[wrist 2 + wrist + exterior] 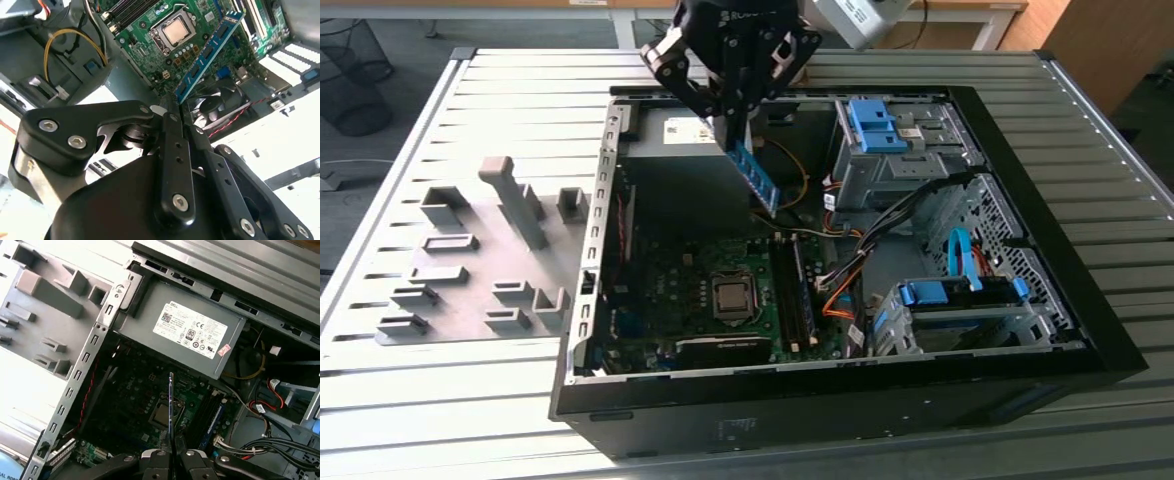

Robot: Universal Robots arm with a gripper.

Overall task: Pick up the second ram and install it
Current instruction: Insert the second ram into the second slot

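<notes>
The second ram (pixel 755 175) is a long blue stick hanging tilted above the motherboard (pixel 680 290) inside the open computer case (pixel 1067 330). My gripper (pixel 736 135) is shut on its upper end. The second wrist view shows the ram (pixel 210 55) reaching out from the gripper (pixel 175 102) over the board, beside the processor (pixel 175 31). In the first wrist view the ram (pixel 171 405) appears edge-on, rising from the gripper (pixel 171 454). The black memory slots (pixel 791 290) lie below the stick and a little toward the exterior view's right, apart from it.
A grey power supply (pixel 192 335) fills the case's far end. Drive cages with blue latches (pixel 881 125) (pixel 961 292) and bundled cables (pixel 854 260) crowd the exterior view's right. A cooling fan (pixel 220 107) sits near the board. A grey fixture plate (pixel 480 250) with blocks lies left of the case.
</notes>
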